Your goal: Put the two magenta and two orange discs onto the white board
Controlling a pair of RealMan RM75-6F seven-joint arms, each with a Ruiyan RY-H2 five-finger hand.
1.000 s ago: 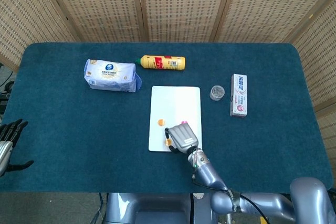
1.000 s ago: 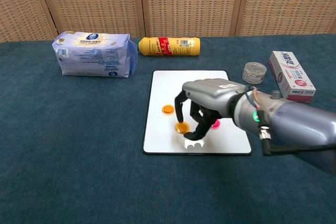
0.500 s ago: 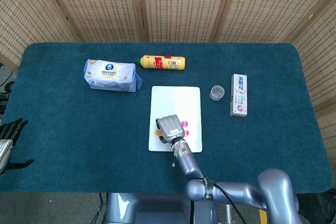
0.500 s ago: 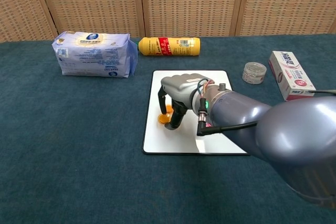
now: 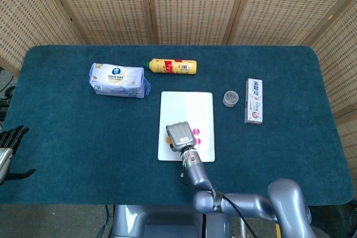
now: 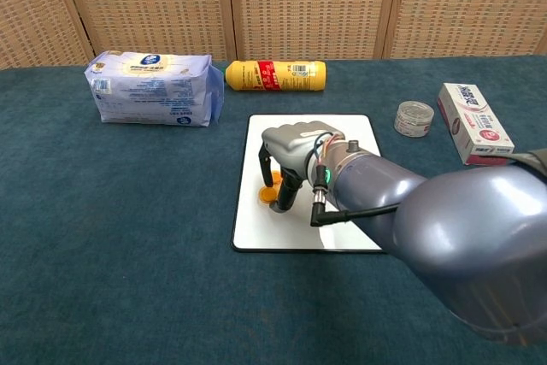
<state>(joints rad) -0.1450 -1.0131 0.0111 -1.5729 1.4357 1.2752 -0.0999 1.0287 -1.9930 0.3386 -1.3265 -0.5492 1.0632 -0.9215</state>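
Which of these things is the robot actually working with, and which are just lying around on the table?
In the job: white board; orange disc under the right hand; two magenta discs on the board.

Lying about: tissue pack, yellow bottle, small clear jar, toothpaste box. The left hand waits at the table edge.

The bench (image 5: 67, 132), covered in teal cloth, carries a white board (image 5: 187, 107) at centre, a wipes pack (image 5: 119, 80) far left, a yellow bottle (image 5: 172, 66) beyond the board, and a small jar (image 5: 231, 98) and a flat box (image 5: 254, 101) to the right.
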